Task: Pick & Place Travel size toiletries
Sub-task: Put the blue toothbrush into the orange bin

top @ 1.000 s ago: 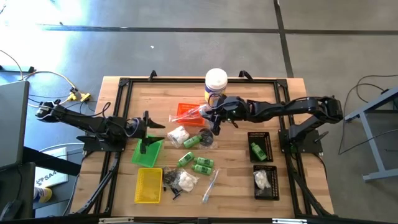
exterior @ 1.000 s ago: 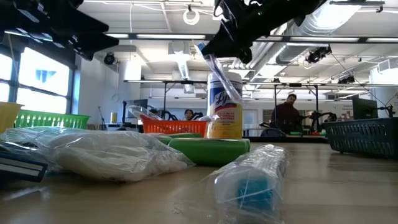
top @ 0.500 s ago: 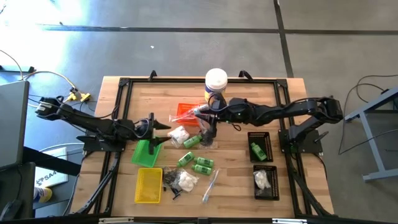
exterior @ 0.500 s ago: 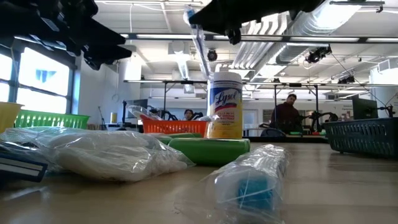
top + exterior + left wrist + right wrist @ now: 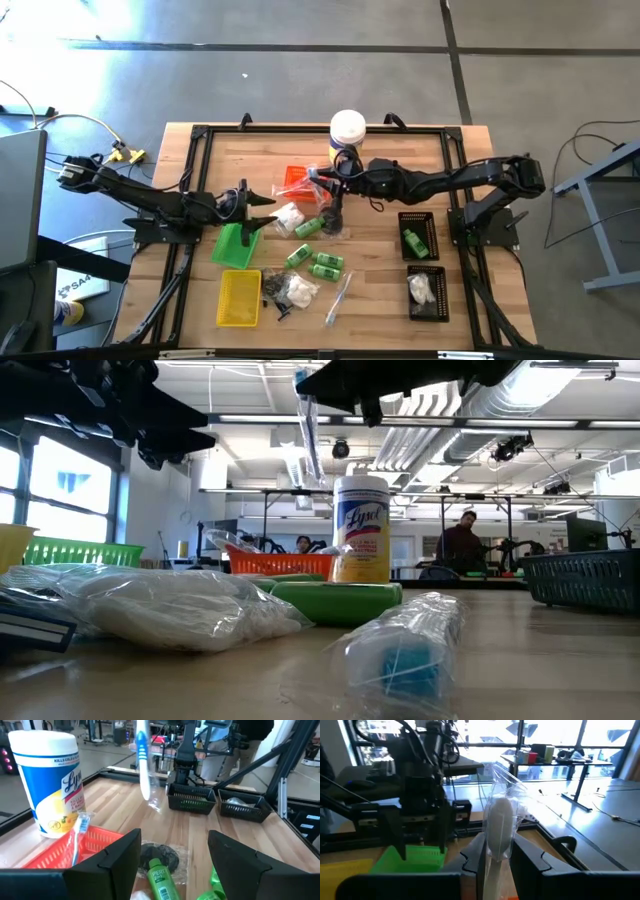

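Toiletries are partly sorted: we see a green bottle (image 5: 413, 240) in one black tray (image 5: 417, 222), a white bag (image 5: 421, 288) in the other (image 5: 426, 303), a wrapped stick in the orange tray (image 5: 296, 178). Our right gripper (image 5: 327, 187) pinches a clear-wrapped toothbrush (image 5: 309, 435) above the orange tray, at eleven o'clock of worktop (image 5: 390, 315) centre. Left gripper (image 5: 268, 212), spread, hovers over the green tray (image 5: 236, 246). Several pieces remain loose mid-worktop (at six o'clock). The canister (image 5: 347, 132) crowds twelve o'clock; edges lie well apart.

"Lysol" on the white canister (image 5: 361, 528); "PERT" on a green bottle (image 5: 161, 881)
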Robot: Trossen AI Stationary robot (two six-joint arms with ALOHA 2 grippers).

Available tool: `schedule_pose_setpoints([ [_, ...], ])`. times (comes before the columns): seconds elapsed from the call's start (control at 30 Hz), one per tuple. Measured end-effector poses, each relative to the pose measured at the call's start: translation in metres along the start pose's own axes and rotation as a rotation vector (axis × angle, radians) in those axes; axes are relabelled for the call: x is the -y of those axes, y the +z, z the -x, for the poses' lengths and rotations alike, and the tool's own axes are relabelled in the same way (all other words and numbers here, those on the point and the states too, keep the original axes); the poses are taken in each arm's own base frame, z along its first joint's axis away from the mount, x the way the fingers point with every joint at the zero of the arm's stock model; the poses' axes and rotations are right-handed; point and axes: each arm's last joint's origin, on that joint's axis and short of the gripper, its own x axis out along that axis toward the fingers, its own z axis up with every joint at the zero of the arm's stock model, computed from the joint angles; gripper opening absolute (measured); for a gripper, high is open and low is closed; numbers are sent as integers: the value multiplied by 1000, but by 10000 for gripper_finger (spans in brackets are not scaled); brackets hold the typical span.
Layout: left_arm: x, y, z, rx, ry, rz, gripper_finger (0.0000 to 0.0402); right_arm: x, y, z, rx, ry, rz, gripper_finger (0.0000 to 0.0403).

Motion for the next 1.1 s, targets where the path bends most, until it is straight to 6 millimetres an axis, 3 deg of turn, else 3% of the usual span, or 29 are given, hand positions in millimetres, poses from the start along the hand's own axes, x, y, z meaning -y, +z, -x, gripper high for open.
schedule_pose_setpoints([
  [0.27,1,4,-11,97,11,-15,228,-4,5,1,47,102,-4,64],
  [0.5,-22,-3,-33,91,-6,78,228,-5,5,1,47,126,-4,64],
  [0.8,-31,6,-78,55,-91,68,228,-5,5,1,49,126,8,64],
  [1.1,-24,15,-115,43,-161,11,228,-5,5,1,48,126,8,64],
])
